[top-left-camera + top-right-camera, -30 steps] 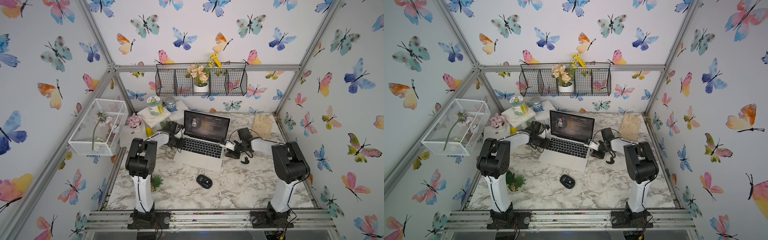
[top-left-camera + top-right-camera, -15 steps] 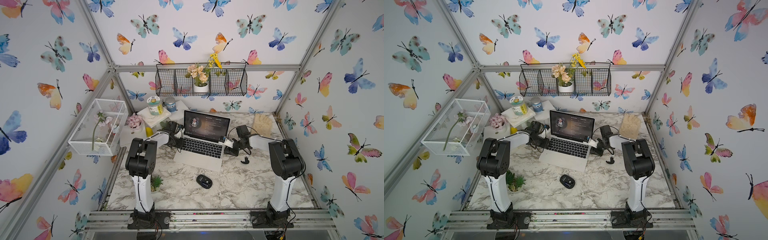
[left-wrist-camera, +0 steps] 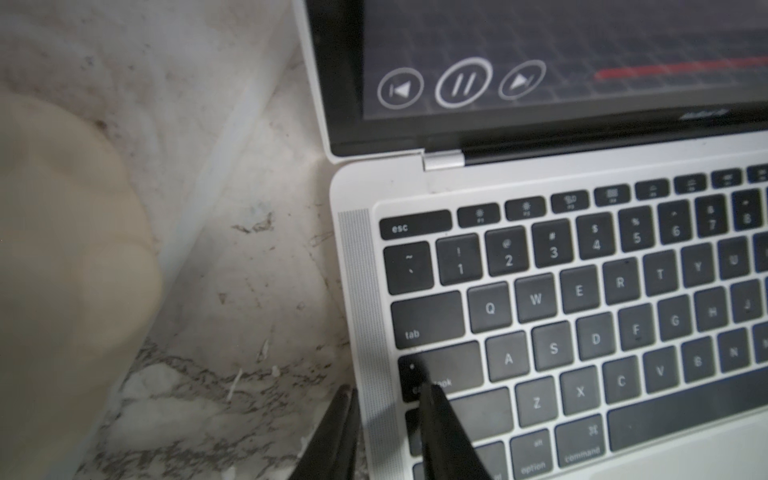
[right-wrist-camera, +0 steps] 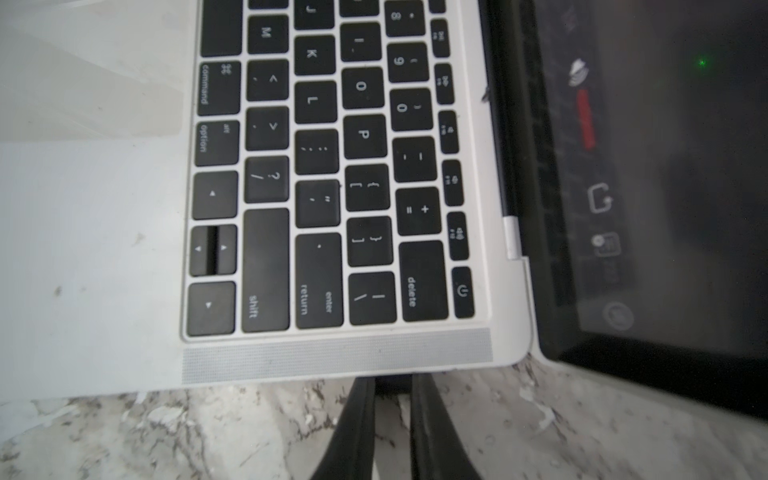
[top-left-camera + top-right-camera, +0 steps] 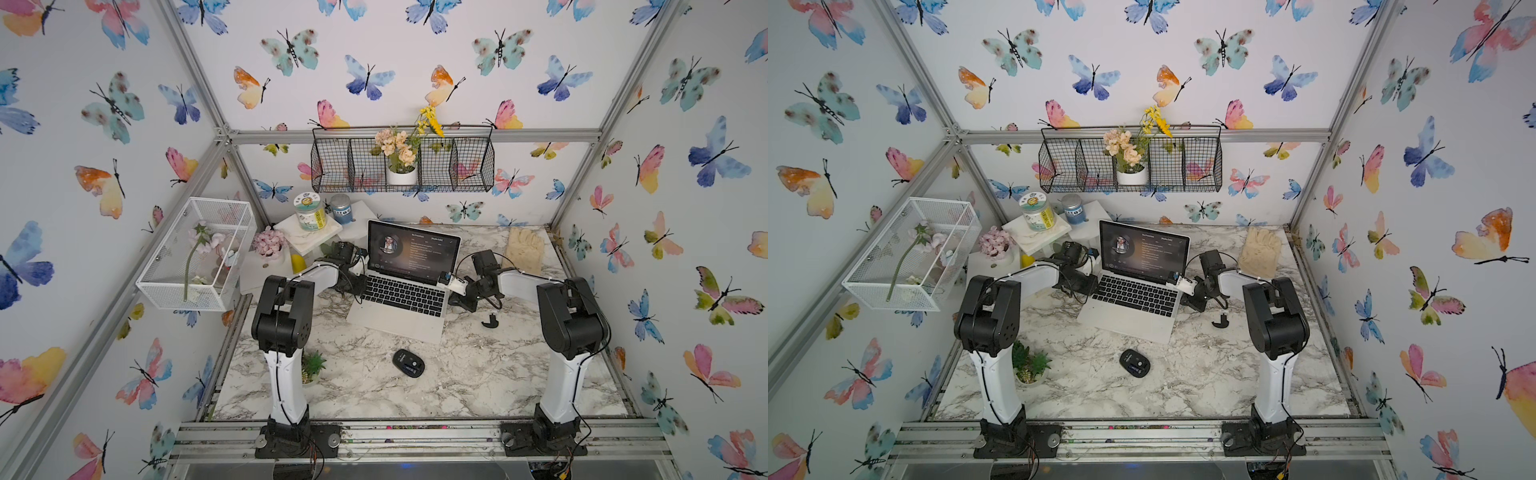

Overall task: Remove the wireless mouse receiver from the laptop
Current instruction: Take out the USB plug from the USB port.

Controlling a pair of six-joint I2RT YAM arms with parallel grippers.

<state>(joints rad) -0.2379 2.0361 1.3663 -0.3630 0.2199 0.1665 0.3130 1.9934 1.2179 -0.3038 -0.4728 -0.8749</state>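
The laptop (image 5: 399,320) (image 5: 1133,318) lies open mid-table, its screen dark with a music player. In the right wrist view the wireless mouse receiver (image 4: 392,386) is a small black nub jutting from the laptop's (image 4: 104,249) side edge near the return key. My right gripper (image 4: 392,380) (image 5: 451,298) is shut on it, one finger against each side. My left gripper (image 3: 387,388) (image 5: 358,286) straddles the laptop's (image 3: 357,291) opposite edge. One of its fingers (image 3: 340,415) is over the marble beside the edge and the other is over the caps lock key, with a gap between them.
A black mouse (image 5: 408,363) lies in front of the laptop and a small black part (image 5: 490,322) to its right. A cream glove (image 5: 524,249) sits at the back right. Jars (image 5: 309,212), pink flowers (image 5: 269,243) and a wire basket (image 5: 195,253) crowd the back left. A small plant (image 5: 311,365) stands by the left arm.
My right arm has swung in toward the laptop's right edge and its fingers have closed round the nub. The left fingers have drawn closer together at the left edge.
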